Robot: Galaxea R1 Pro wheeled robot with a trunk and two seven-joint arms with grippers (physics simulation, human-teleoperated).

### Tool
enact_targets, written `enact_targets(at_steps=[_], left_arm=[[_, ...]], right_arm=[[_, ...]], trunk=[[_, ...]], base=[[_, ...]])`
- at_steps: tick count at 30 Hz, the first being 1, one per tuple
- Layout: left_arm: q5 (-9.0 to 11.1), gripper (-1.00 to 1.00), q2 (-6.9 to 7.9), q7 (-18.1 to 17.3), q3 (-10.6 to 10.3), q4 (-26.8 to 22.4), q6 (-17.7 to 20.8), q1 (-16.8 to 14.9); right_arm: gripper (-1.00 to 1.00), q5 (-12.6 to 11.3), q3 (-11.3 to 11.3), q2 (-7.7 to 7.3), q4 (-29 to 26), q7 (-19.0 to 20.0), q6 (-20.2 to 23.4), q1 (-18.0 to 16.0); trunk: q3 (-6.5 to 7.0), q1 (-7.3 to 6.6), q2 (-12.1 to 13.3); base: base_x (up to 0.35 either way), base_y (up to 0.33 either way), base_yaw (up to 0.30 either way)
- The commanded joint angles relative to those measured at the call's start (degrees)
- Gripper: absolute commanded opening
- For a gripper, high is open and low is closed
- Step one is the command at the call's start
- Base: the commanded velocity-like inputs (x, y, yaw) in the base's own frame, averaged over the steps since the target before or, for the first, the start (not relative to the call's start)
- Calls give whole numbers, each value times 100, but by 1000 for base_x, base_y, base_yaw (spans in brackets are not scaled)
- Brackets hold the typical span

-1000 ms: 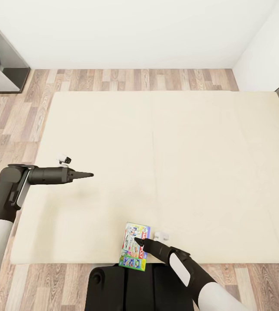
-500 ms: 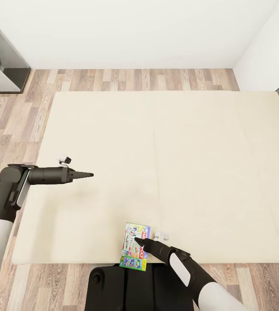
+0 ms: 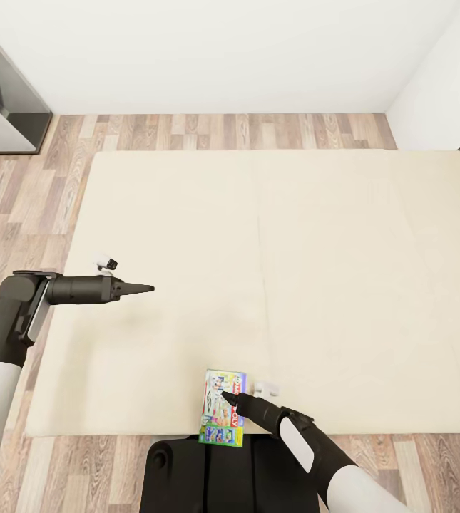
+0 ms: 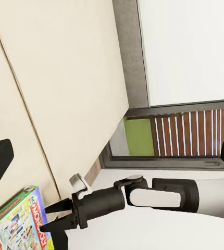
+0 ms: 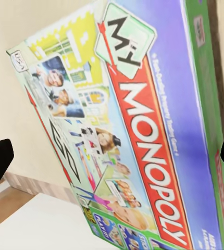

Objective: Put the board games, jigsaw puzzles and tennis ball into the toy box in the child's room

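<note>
Black right claw (image 3: pixel 224 394) agape over board game (image 3: pixel 222 407)

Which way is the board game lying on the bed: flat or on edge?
Flat: the board game shows its printed face upward on the bed.

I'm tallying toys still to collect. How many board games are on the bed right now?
1. The board game lies at the bed's near edge, partly overhanging it, under the right claw. No other shows on the visible mattress.
</note>
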Motion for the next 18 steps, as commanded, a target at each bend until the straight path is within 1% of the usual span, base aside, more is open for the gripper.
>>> enact_targets(at_steps=[1, 4, 11, 18], left_arm=[[0, 100, 3, -21, -2, -1, 61, -1], [0, 100, 3, -21, -2, -1, 61, -1], [0, 100, 3, -21, -2, -1, 61, -2], [0, 100, 3, -21, -2, -1, 61, -1]], right_arm=[[100, -46, 11, 0, -1, 0, 27, -2], [100, -46, 11, -2, -3, 0, 27, -2], [100, -46, 11, -3, -1, 0, 27, -3], [100, -45, 11, -3, 2, 0, 27, -2]], trunk=[[-6, 3, -8], [-6, 3, -8], [-6, 3, -8], [-6, 3, -8]], base=[[0, 86, 0], [0, 88, 0], [0, 29, 0], [0, 95, 0]])
